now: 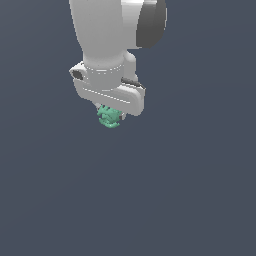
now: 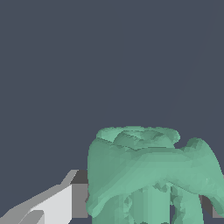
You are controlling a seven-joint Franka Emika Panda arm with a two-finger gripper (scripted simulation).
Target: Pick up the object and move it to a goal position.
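The teal-green knobbly figure (image 1: 108,116) sits directly beneath the white gripper (image 1: 111,114), tucked up against the underside of the hand so that only its lower lumps show in the exterior view. In the wrist view the figure (image 2: 148,175) fills the near field: a rounded cap on top, a broad bulging band across the middle, and several short column-like lobes below it. A grey fingertip pad (image 2: 79,199) presses against one flank of the figure, and a sliver of grey at the opposite edge of that view is probably the second pad, though it is too small to be sure. From this I judge that the jaws are closed down to the figure's width and have it clamped between them.

The figure looks matte, rigid and light, small against the gripper's body, so weight should not be a problem. Its uneven surface is the concern: rounded bumps give the flat pads only small contact patches, and a lump of this kind could twist or pivot in the grip if it is moved sharply. The broad middle band, where the pads seem to sit, looks like the best place to hold it, since it is the widest and most even part.

Around it there is only a flat, dark blue-grey ground (image 1: 200,190). No goal marker shows in either view.
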